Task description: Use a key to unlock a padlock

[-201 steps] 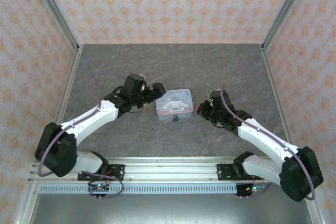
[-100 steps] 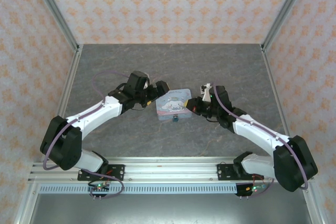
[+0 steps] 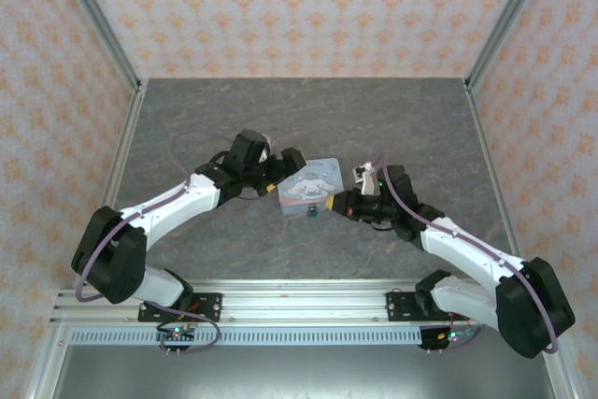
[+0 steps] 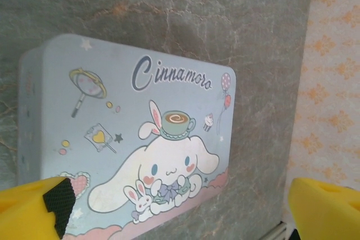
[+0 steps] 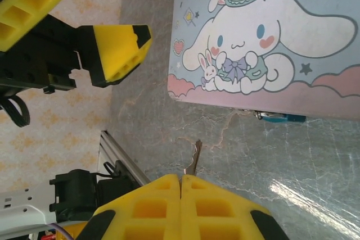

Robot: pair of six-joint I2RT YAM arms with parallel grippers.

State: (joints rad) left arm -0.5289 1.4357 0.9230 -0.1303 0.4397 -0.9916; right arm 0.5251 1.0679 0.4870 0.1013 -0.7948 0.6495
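The pink-and-blue cartoon box (image 3: 308, 188) lies mid-table. The tiny teal padlock (image 3: 311, 213) hangs at its near edge. In the right wrist view the padlock (image 5: 279, 117) pokes out from under the box (image 5: 270, 37). My right gripper (image 5: 180, 179) is shut on the key (image 5: 194, 158), whose thin blade points toward the box, a short way left of the padlock and apart from it. From above, the right gripper (image 3: 339, 201) sits just right of the padlock. My left gripper (image 3: 283, 173) is open at the box's left end. Its yellow fingertips (image 4: 34, 209) flank the box (image 4: 135, 133).
The grey marble table (image 3: 308, 119) has patterned walls on three sides and a metal rail (image 3: 299, 310) along the near edge. The left gripper's fingers (image 5: 118, 51) show in the right wrist view, left of the box.
My left gripper has moved right, up to the box's left end. The box has not turned. My right gripper has come left and nearer with the key, closer to the padlock.
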